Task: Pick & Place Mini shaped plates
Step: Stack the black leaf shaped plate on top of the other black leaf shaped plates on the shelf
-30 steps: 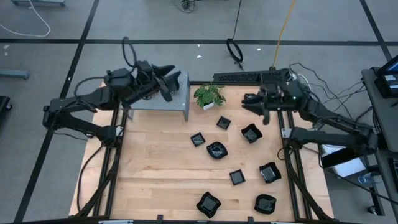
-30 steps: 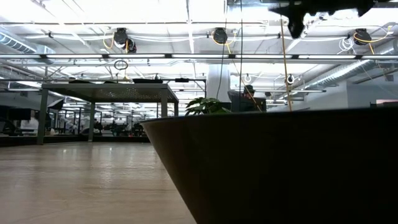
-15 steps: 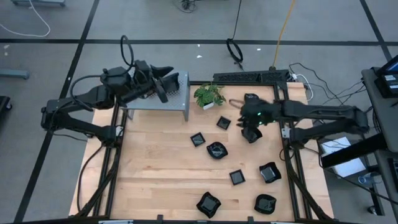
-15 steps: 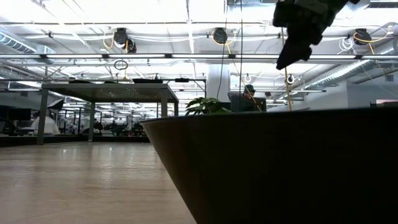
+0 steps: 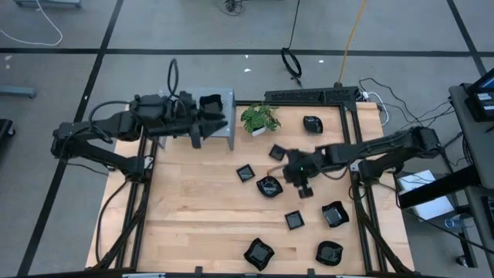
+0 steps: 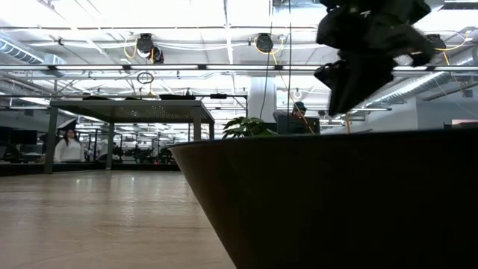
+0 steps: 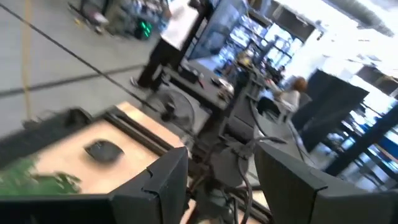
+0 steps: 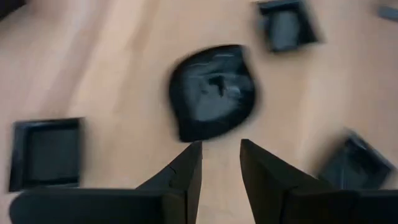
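Note:
Several small glossy black plates lie on the wooden table (image 5: 193,208). My right gripper (image 5: 292,177) (image 8: 221,149) hangs open just above the table, its fingertips short of a rounded plate (image 5: 268,186) (image 8: 211,90) and apart from it. Square plates (image 8: 46,152) (image 8: 286,25) lie around it. My left gripper (image 5: 214,126) (image 7: 221,168) is open and empty at the near right edge of a grey stand (image 5: 185,125). Some black plates rest on the stand's top. Another plate (image 5: 312,123) (image 7: 102,149) lies at the far right. In the low view a plate's dark wall (image 6: 336,202) fills the foreground.
A small green potted plant (image 5: 260,118) (image 6: 246,127) stands at the far edge, right of the stand. Other plates lie near the near edge (image 5: 258,253) (image 5: 329,252) and on the right (image 5: 334,214) (image 5: 294,220). The table's left half is bare wood. A person (image 6: 67,146) stands far off in the room.
My right gripper has swung from the table's far right corner toward the centre and down, ending beside the rounded plate. My left gripper has drawn back from over the stand's top toward the near edge, and a black plate now shows on the stand.

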`<state>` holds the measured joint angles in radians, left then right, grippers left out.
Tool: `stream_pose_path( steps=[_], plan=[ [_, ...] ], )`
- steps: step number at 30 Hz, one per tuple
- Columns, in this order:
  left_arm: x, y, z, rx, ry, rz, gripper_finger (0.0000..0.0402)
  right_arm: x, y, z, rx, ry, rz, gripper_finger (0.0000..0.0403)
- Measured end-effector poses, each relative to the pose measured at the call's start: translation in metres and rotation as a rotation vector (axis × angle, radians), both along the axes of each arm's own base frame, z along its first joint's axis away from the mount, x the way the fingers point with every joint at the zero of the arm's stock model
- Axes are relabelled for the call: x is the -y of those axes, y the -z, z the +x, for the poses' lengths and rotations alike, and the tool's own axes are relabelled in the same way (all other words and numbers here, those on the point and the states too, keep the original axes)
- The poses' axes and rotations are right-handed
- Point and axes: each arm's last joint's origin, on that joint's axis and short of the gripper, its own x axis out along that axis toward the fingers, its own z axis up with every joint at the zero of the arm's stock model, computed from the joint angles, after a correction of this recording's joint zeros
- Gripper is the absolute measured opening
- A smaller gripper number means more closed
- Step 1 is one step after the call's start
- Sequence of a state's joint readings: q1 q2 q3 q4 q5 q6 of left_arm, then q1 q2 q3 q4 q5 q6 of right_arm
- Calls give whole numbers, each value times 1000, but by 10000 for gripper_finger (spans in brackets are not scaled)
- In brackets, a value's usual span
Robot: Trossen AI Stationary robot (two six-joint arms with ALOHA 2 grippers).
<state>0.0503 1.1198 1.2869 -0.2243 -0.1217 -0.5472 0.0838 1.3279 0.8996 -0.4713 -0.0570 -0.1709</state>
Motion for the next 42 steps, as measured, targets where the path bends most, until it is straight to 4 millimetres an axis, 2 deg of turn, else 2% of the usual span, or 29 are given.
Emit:
stream_pose_path(
  steps=[6, 13, 17, 22, 27, 31, 36, 42],
  plan=[
    [21, 7, 5, -41, 84, -73, 191, -25, 25, 3, 41, -147, -37, 100],
    [41, 10, 10, -51, 145, -113, 191, -39, 51, 14, 176, -212, -115, 100],
    [45, 8, 9, -26, 121, -110, 191, -44, 64, 19, 184, -240, -142, 100],
    [46, 8, 8, -24, 76, -104, 191, -51, 67, 19, 193, -266, -154, 100],
    [46, 8, 8, -29, 76, -100, 191, -43, 67, 22, 240, -226, -227, 100],
    [46, 8, 8, -28, 75, -100, 191, -41, 67, 22, 249, -196, -208, 100],
    [46, 8, 8, -28, 75, -99, 191, -49, 66, 22, 261, -197, -108, 100],
    [46, 8, 8, -29, 75, -91, 191, -50, 88, 25, 189, -235, -160, 100]
  ],
)
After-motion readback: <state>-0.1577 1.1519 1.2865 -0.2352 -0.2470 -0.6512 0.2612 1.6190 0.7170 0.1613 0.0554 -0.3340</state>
